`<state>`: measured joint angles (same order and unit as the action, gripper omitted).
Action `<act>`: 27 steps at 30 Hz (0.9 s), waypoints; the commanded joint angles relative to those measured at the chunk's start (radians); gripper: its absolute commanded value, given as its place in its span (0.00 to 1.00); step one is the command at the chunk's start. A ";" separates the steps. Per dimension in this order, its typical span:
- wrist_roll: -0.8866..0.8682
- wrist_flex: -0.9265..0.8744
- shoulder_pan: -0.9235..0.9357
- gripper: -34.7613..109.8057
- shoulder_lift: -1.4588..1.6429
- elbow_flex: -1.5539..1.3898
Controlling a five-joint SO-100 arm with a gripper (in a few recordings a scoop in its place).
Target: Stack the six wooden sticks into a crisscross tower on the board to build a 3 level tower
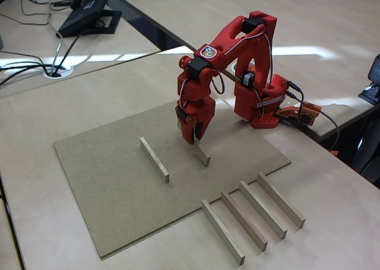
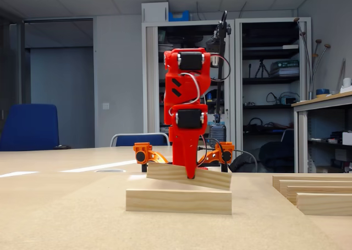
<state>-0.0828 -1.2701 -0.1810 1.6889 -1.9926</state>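
Now claw (image 1: 195,140) clenched on second stick (image 1: 203,155), tilted, parallel to first stick (image 1: 154,159) on board (image 1: 119,187)

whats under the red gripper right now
A wooden stick sits between the gripper's fingers, tilted in the low fixed view. Below it is the board. The gripper holds the stick near its middle.

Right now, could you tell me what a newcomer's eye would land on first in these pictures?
The bright red arm stands out at once, bent over the tan board, its end effector closed on a pale stick that tilts in the low fixed view. A second stick stands on edge on the board to its left. Four more sticks wait in a neat row on the desk, off the board's near right edge.
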 commanded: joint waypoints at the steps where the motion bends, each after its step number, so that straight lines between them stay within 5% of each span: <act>1: 0.012 0.014 0.009 0.24 0.051 -0.020; 27: 0.014 0.071 0.014 0.34 -0.003 -0.067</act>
<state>-0.0568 -1.1950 -0.1626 1.6720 -2.0586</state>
